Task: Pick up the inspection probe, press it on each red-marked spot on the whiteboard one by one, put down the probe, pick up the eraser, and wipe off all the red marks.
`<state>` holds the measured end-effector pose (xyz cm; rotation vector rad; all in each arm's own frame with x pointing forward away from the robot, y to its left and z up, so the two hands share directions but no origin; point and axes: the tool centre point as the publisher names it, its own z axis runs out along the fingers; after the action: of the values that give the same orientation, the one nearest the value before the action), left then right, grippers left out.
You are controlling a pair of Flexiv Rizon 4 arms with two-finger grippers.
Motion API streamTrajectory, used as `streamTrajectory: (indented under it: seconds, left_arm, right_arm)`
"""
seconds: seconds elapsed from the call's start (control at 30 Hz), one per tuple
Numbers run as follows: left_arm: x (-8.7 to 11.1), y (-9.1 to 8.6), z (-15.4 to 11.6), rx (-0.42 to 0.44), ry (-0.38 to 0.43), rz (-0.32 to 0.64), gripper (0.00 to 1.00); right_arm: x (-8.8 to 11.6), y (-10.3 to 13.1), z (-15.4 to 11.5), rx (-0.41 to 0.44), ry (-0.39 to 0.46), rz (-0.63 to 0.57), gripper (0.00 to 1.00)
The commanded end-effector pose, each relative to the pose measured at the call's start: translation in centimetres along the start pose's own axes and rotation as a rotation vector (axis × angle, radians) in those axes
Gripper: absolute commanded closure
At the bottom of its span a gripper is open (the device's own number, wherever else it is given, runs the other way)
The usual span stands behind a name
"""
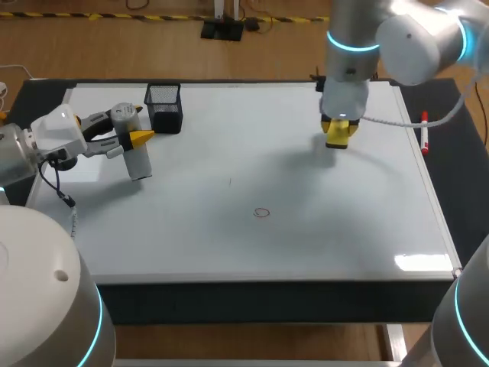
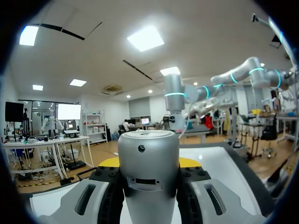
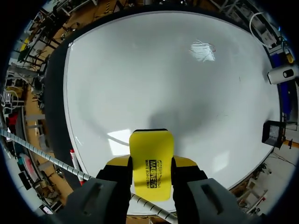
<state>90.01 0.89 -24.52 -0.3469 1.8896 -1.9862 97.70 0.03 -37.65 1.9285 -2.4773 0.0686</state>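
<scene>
Near tabletop's left edge, L gripper [image 1: 138,140] is clamped on the inspection probe [image 2: 148,172], w/ a black mesh cup [image 1: 164,107] just behind at the far edge. Mid-whiteboard [image 1: 229,245], toward the near edge, is one small red mark [image 1: 262,212]. Toward the far right corner, R gripper [image 1: 338,131] pinches the eraser [image 3: 150,156] above the board.

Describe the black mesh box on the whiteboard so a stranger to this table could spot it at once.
Start from the whiteboard covering the table and go toward its far left corner. There the black mesh box stands beyond the left gripper and its silver probe. It is the only dark, see-through thing on the board.
</scene>
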Motion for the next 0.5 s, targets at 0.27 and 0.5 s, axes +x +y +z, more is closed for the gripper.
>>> streamTrajectory:
  seconds: [0.27, 0.5]
  left_arm:
    - [0.0, -0.2, 0.0, -0.003, 0.000, -0.002, 1.00]
    - [0.0, -0.2, 0.0, -0.003, 0.000, -0.002, 1.00]
  right_arm:
    - [5.0, -1.8, 1.1, -0.023, -0.005, 0.048, 1.00]
    - [6.6, -2.8, 1.5, -0.037, 0.003, 0.074, 1.00]
